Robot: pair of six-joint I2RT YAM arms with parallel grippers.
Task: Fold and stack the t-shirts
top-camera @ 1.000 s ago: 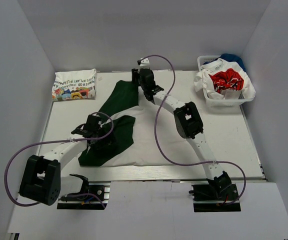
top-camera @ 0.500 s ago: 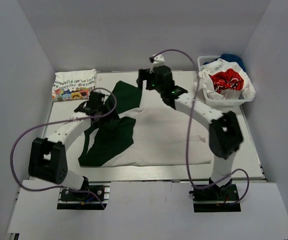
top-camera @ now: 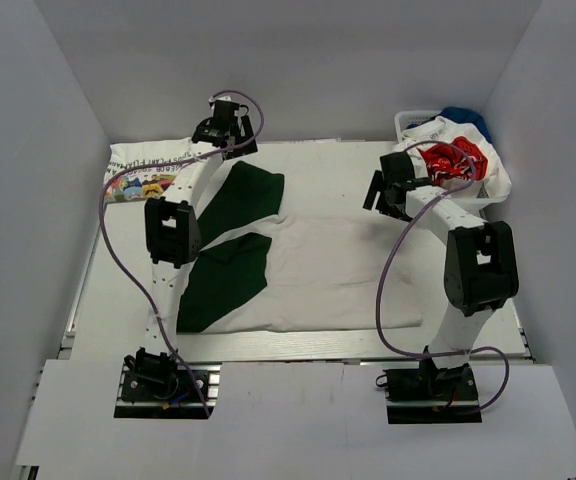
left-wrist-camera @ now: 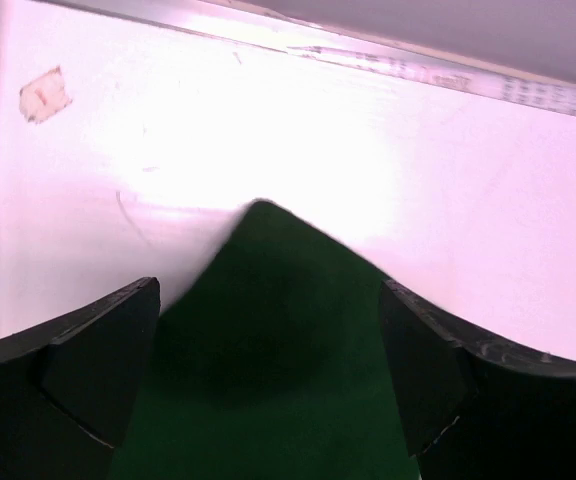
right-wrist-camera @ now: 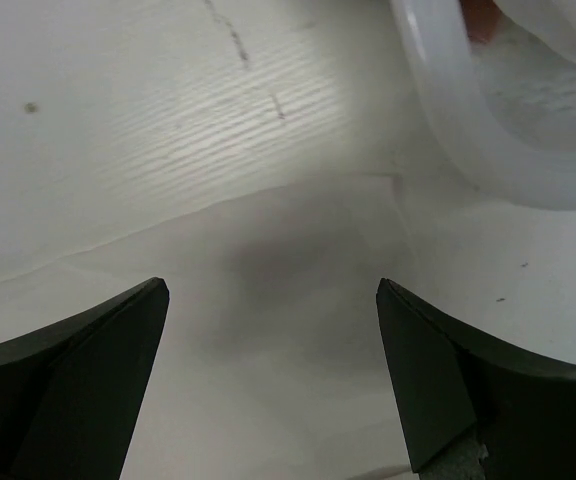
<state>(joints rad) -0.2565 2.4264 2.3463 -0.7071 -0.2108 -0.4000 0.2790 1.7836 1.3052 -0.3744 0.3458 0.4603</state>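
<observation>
Green-and-white cloth is covering the middle of the table point(top-camera: 118, 262) in the top view. The shirt point(top-camera: 338, 270) is lying spread flat, its long axis running left to right and its green end pointing to the left arm's side. The left pincer point(top-camera: 226, 128) is hanging over the far green tip, and the right pincer point(top-camera: 386, 192) is hovering at the far white corner, beside the basket point(top-camera: 450, 204). Each arm is nearest its own corner.

In the left wrist view, wide jaws are straddling the green tip point(left-wrist-camera: 278, 330), which is pointing away.

In the right wrist view, wide empty jaws are framing the white corner point(right-wrist-camera: 368, 215).
</observation>
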